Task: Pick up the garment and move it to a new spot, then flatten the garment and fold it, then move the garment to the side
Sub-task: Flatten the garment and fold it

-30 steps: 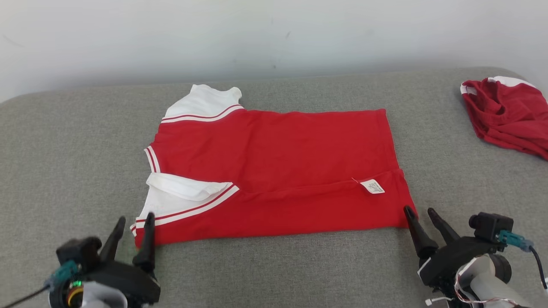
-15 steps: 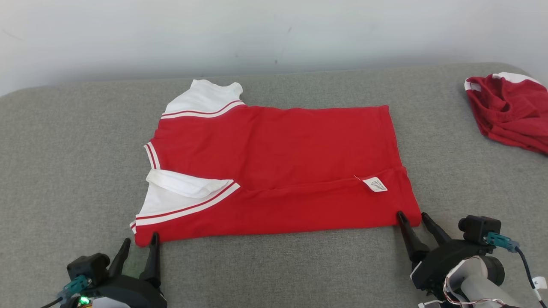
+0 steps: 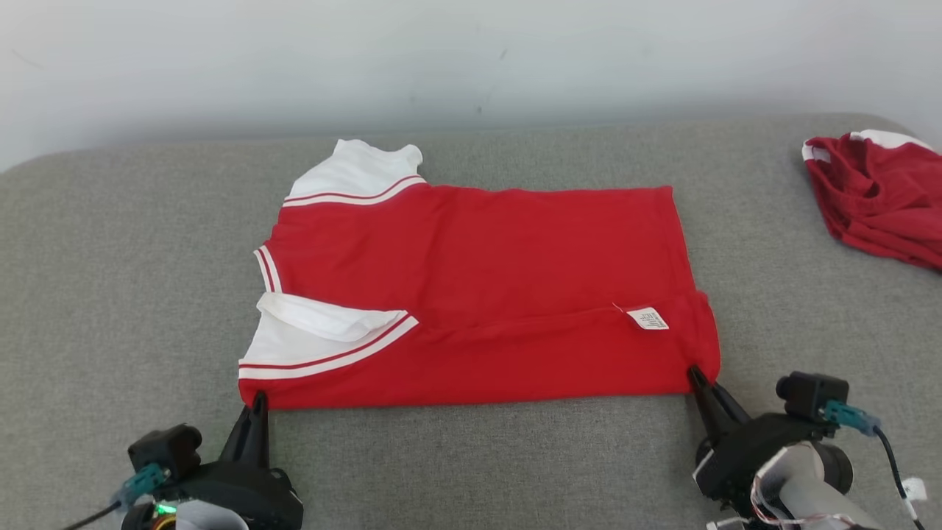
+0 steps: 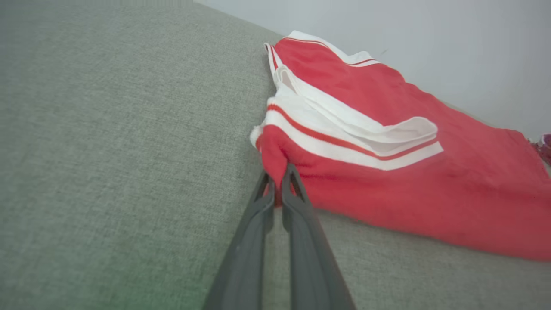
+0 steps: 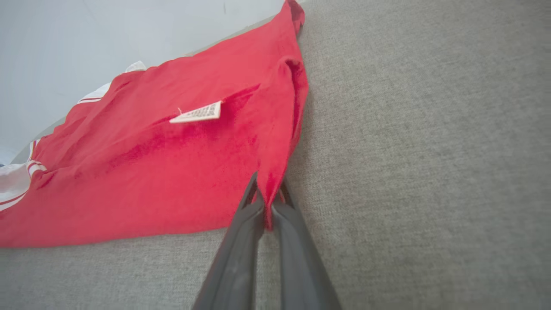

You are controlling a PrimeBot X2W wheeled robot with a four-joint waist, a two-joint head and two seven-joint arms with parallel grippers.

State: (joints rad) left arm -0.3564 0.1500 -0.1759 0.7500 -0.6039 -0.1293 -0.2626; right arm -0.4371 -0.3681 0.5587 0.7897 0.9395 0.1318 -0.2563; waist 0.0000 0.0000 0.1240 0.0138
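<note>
**Pinching both near corners of the red shirt**

Both grippers are clamped onto the garment point(image 3: 478, 294) at this point. It's a red shirt with white sleeves and red-and-white striped trim. It lies mostly flat around the middle of the grey padded surface point(image 3: 110, 258), with the collar end toward the left edge and the hem toward the right edge. The near long side looks folded over onto the body, so there's a soft ridge running along it. A small white label point(image 3: 647, 318) sits on top close to the hem.

Over on the near-left corner of the shirt, the left gripper point(image 3: 257, 403) has its fingers squeezed narrow just below the striped band of the white sleeve. In the left wrist view you can see a bit of red cloth bunched up between the two dark fingertips.

Same deal for the right gripper point(image 3: 695, 377), which is closed tight on the near-right corner at the hem end. The right wrist view shows the fabric drawn into a little peak between its fingers.

The shirt's near edge runs fairly straight from one gripper to the other, and both sit close to the near edge of the surface.

A second red-and-white garment point(image 3: 876, 199) is crumpled up by the far-right corner, well apart from the shirt. A pale wall point(image 3: 441, 59) stands behind the far edge.
</note>
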